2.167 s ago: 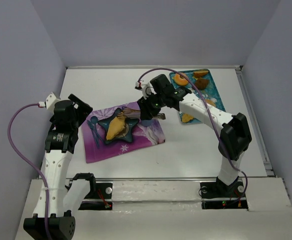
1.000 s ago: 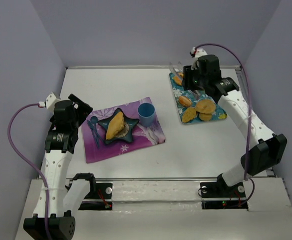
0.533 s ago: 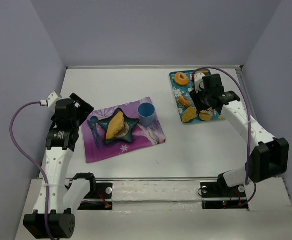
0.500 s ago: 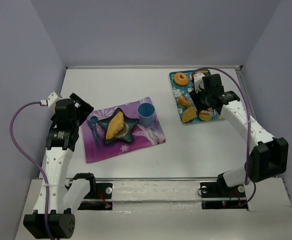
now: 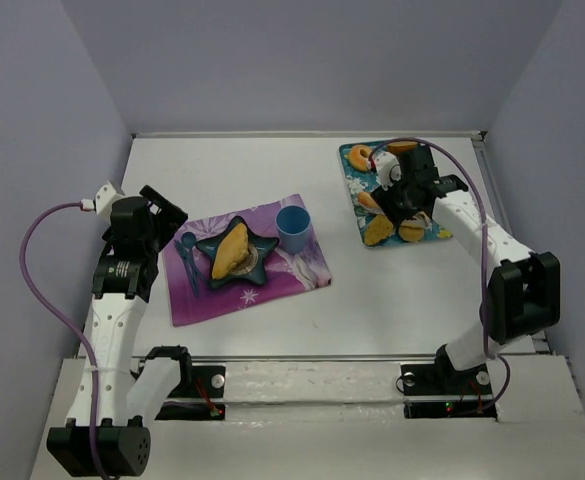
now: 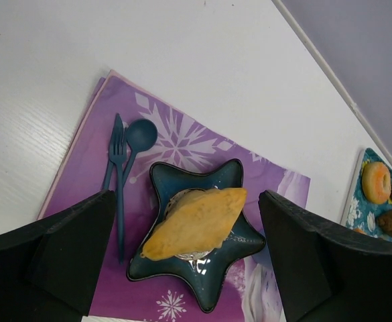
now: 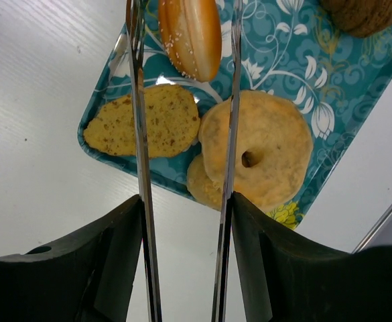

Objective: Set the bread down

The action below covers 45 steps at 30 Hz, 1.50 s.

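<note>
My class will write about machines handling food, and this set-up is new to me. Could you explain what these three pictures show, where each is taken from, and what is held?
Two robot arms stand on a white table. The wide picture looks down from above; the other two come from a camera on each wrist. The left gripper hovers open and empty above a purple placemat with a star-shaped plate of bread, a fork, a spoon and a blue cup. The right gripper holds what look like thin metal tongs over a tray with a long roll, a ring-shaped bread and a flat slice. I cannot tell whether the tongs touch the roll.
</note>
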### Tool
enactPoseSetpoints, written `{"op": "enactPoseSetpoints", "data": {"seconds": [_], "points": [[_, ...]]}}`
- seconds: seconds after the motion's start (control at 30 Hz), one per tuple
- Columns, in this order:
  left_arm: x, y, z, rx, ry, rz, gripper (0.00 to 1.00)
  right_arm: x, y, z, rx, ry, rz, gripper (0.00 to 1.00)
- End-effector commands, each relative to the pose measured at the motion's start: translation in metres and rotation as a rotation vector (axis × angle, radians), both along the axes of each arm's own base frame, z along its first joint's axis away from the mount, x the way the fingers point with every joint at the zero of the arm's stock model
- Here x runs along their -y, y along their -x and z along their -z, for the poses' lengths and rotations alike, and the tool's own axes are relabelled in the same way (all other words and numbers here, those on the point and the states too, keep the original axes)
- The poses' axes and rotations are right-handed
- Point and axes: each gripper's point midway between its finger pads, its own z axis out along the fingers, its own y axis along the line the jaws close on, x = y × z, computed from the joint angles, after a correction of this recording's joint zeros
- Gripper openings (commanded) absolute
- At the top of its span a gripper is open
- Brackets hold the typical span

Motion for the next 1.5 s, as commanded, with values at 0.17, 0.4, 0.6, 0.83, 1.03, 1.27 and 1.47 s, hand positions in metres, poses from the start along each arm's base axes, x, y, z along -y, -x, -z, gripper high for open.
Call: {"op": "enactPoseSetpoints", "data": {"seconds": [0.17,0.4,0.6,0.83,1.03,1.27,1.47], "points": [[-0.004,-0.003,-0.005,0.024,-0.018,-0.005,0.99,0.005,-0.032,-0.016,0.064,0.049,0.033,0.59],[-0.009,-0.006,-0.002,0.014,-0.011,-0.021,0.99,0.0,-0.026,-0.02,0.048,0.022,0.013,0.28],[-0.01,-0.006,-0.004,0.021,-0.009,-0.019,0.99,-0.006,-0.032,-0.068,0.177,-0.05,0.023,0.14],[-0.008,-0.005,-0.008,0.043,-0.003,-0.01,0.99,-0.045,-0.009,-0.18,0.399,-0.37,-0.061,0.15],[-0.005,-0.004,-0.007,0.042,0.0,0.009,0.99,-0.158,0.072,-0.225,0.403,-0.556,-0.436,0.19],[-0.003,-0.001,-0.004,0.04,0.004,0.019,0.99,-0.247,0.135,-0.194,0.194,-0.666,-0.61,0.19],[0.001,-0.001,-0.004,0.048,0.012,0.038,0.99,-0.272,0.152,-0.13,0.026,-0.621,-0.556,0.19]]}}
